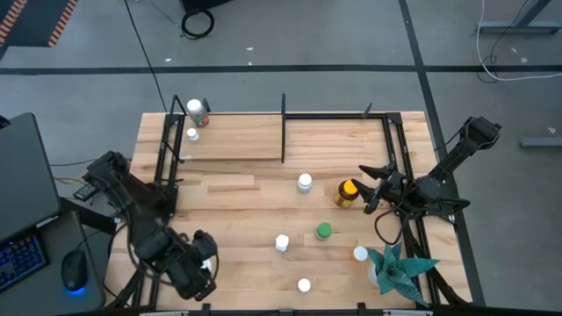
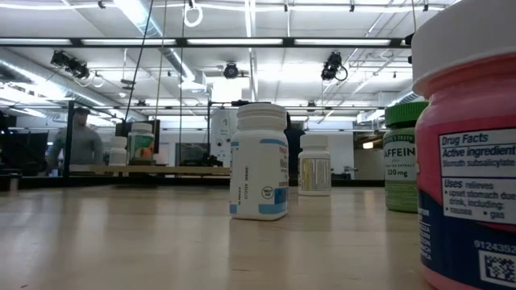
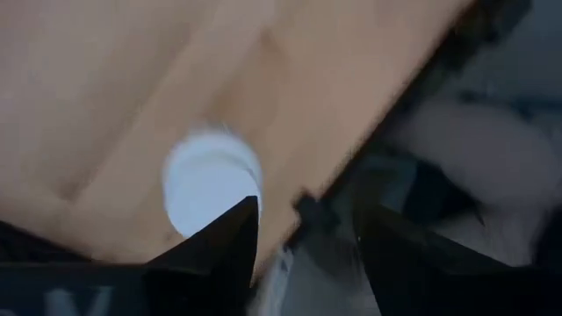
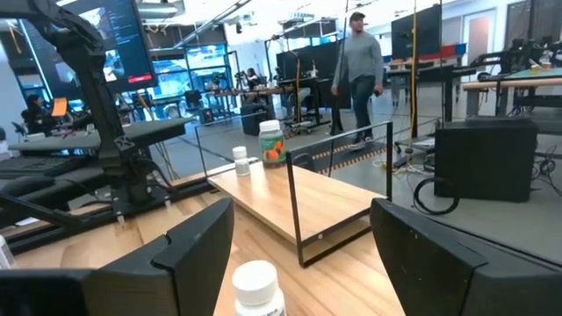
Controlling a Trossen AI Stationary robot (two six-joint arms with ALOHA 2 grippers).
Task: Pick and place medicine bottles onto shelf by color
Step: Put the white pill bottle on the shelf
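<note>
Bottles (image 1: 304, 183) stand near the shelf (image 1: 263, 140). I see my right gripper (image 1: 367, 186) spread wide beside the amber bottle (image 1: 348, 193); my left gripper (image 3: 303, 233) is about half open.

Light-wood shelf (image 1: 237, 145) with black posts and black divider (image 1: 283, 127); white-capped bottle (image 1: 305, 182); amber bottle (image 1: 346, 193), yellow cap; green-capped bottle (image 1: 324, 232); pink bottle (image 2: 468, 161), white cap; white bottle (image 2: 259, 173), blue-and-white label; teal plant (image 1: 399, 268); dark arms.
</note>
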